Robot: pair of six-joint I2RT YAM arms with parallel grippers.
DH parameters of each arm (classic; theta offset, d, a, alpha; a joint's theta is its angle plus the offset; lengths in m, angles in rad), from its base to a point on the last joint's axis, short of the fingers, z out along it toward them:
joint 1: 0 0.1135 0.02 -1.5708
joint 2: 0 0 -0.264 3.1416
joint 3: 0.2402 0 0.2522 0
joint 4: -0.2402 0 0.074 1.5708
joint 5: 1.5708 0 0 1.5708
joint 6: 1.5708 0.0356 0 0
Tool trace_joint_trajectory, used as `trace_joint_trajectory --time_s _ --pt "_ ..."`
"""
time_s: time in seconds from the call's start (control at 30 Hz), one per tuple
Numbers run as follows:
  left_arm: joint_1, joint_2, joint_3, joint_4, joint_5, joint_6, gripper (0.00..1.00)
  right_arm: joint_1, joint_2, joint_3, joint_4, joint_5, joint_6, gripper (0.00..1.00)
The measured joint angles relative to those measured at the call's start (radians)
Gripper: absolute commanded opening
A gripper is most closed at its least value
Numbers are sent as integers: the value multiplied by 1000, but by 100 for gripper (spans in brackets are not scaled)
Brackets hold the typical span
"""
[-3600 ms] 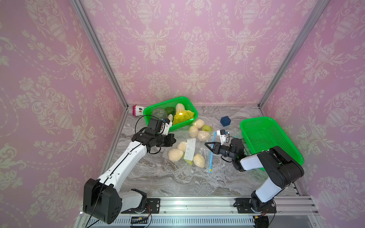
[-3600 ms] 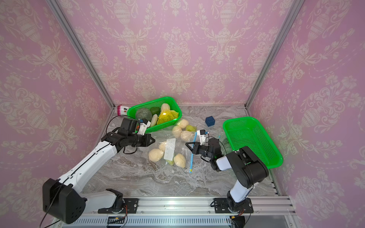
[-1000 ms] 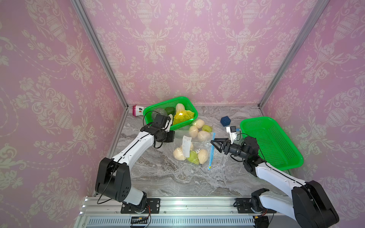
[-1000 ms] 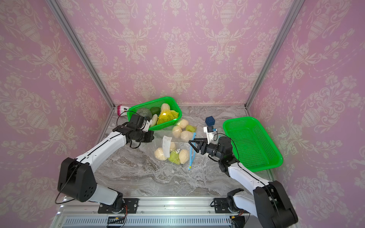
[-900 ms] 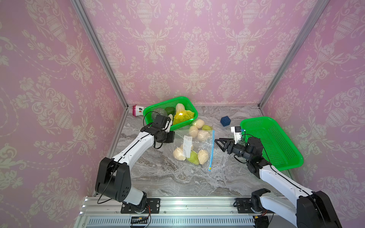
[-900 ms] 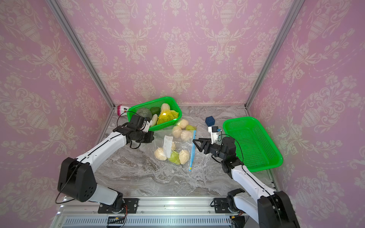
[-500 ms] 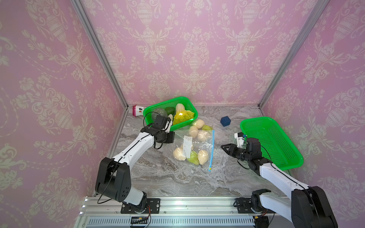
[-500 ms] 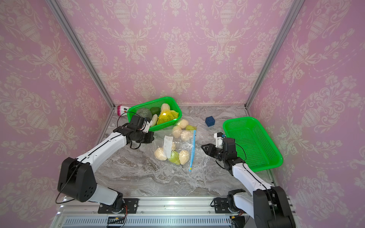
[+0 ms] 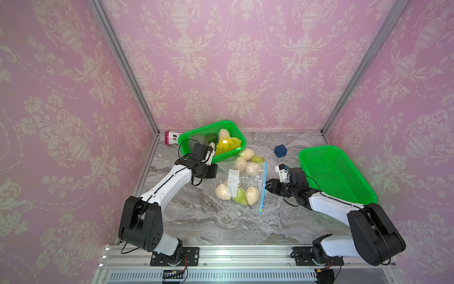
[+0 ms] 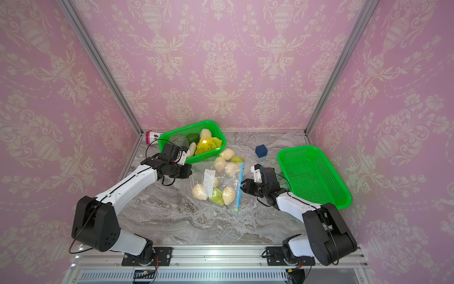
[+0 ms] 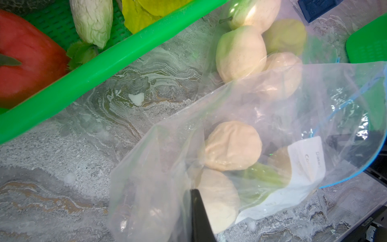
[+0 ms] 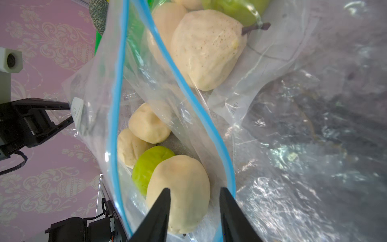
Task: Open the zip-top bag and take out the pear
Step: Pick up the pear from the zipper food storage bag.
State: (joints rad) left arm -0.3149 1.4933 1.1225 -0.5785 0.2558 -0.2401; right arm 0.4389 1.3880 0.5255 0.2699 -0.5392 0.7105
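1. The bag [image 9: 255, 180] lies on the marble table [image 9: 221, 221] between the two arms. Its blue zip edge faces the right arm, and the right wrist view shows its mouth parted.
2. The left gripper [image 9: 216, 171] is clamped on the bag's closed end, opposite the zip, with plastic bunched around its black finger [image 11: 196, 213].
3. The right gripper [image 10: 243, 185] sits at the bag's mouth with its fingers spread, holding nothing. A pale pear [image 12: 180, 188] just inside shows between them, and whether either finger touches it is hard to tell through the plastic.
4. A green one [image 9: 240, 198] and other pale fruit lie deeper in the bag, beside a white label [image 9: 233, 179].
5. More pears [image 9: 247, 153] rest behind the bag, against a green basket [image 9: 242, 140] of vegetables.
6. A blue cube [image 9: 280, 151] and a second basket [image 9: 317, 148] are near the right arm.
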Motion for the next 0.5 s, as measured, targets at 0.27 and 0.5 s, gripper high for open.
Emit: trace_joint_trajectory --time_s 0.27,0.5 --pt "0 0 -13 15 3 0 0 56 58 13 63 -61 -22 69" --pt "0 0 -29 26 4 0 0 94 71 25 66 -69 -40 85"
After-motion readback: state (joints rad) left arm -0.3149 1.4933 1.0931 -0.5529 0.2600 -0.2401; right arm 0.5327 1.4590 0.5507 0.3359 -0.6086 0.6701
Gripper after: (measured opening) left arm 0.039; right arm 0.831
